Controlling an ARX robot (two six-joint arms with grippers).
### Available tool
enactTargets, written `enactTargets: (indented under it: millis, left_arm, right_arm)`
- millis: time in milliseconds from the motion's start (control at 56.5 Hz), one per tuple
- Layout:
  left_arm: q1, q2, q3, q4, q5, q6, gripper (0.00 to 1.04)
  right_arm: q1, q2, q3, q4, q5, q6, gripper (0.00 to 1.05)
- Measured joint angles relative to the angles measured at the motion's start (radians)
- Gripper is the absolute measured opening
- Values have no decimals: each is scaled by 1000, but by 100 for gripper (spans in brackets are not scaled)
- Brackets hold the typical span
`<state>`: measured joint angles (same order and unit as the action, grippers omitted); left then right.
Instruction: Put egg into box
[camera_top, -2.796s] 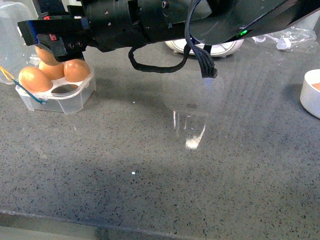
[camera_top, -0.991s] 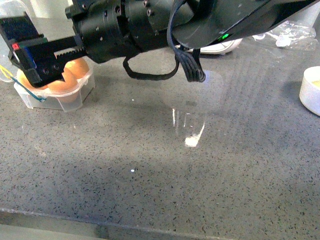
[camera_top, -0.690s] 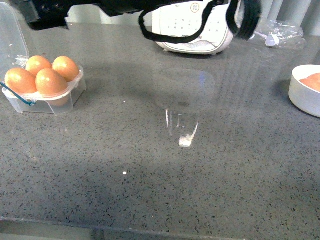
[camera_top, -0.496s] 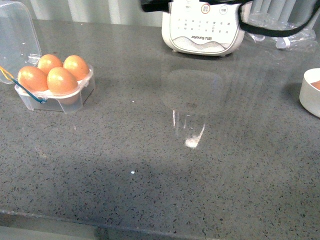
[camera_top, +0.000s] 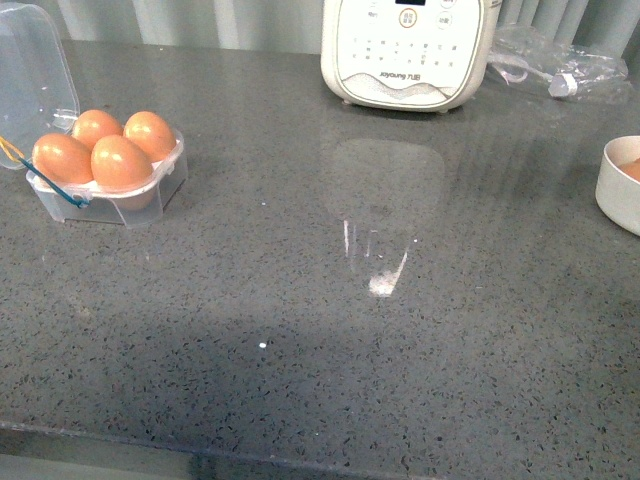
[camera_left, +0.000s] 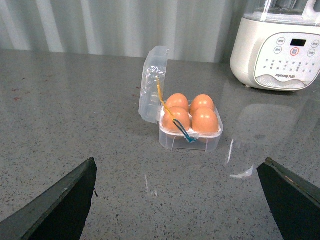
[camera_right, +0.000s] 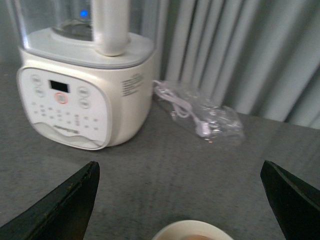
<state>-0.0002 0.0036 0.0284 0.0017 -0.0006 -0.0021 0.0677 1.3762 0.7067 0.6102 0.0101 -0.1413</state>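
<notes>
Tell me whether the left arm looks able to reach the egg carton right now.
Probably yes. In the left wrist view the carton sits straight ahead of the open left gripper, lid up, with only bare countertop between them.

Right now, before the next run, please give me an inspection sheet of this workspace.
Surface: grey speckled stone countertop, glossy with glare.
Job's things: clear plastic four-cup egg carton, lid open; four orange-brown eggs fill every cup.
Clutter: white electric kitchen appliance; white round bowl.
Grippers: left end effector and right end effector open, empty.
Cables: white cord inside clear plastic bag.
Surroundings: pale pleated curtain behind.
</notes>
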Motion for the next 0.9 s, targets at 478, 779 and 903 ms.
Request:
enactTargets:
  millis: [478,779,903]
  left_arm:
    - [0,0,0,0,0,0,98]
    - [0,0,0,0,0,0,98]
    - [0,0,0,0,0,0,98]
  right_arm:
    - [-233,-399,-332,-20,-175,116,52]
    - [-175,-573,-508,-15,-114,130,3]
    - [-153,-630,-550,-28,-89,130,3]
